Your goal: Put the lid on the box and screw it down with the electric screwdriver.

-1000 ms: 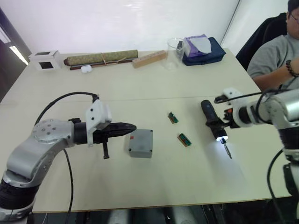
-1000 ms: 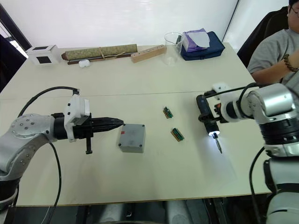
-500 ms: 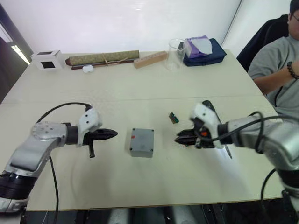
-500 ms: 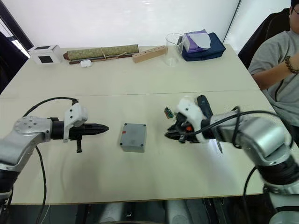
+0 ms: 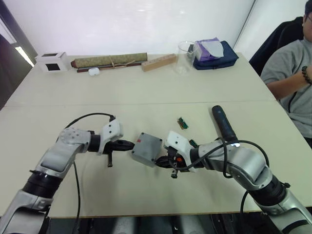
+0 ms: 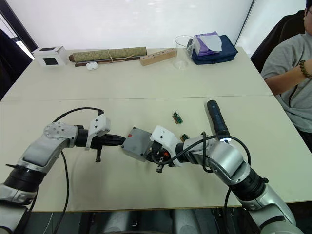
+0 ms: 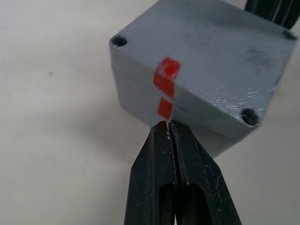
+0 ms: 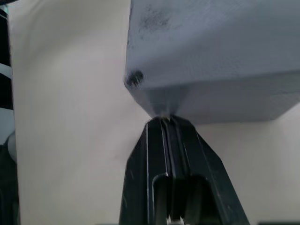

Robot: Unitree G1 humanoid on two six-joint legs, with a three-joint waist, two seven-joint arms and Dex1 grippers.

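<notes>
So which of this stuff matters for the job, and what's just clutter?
Job: square grey plastic box with its flat grey lid on; dark pen-shaped electric screwdriver.

Clutter: two small green circuit boards, rolled olive bundle, wooden block, clear glass beaker, white cube.

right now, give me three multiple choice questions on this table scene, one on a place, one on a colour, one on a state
1. Where does the electric screwdriver lie?
A. on the table to the right of the box
B. in the right gripper
C. beside the white cube

2. What colour is the mark on the lid?
A. blue
B. red
C. green

3. How are the left gripper fingers?
A. wide open
B. shut, tips at the box edge
C. shut on the screwdriver

Key: 1 A, it rests free on the table; 2 B, red shows in the left wrist view; 3 B, the fingers meet below the mark, while the right gripper is shut at the opposite side.
</notes>
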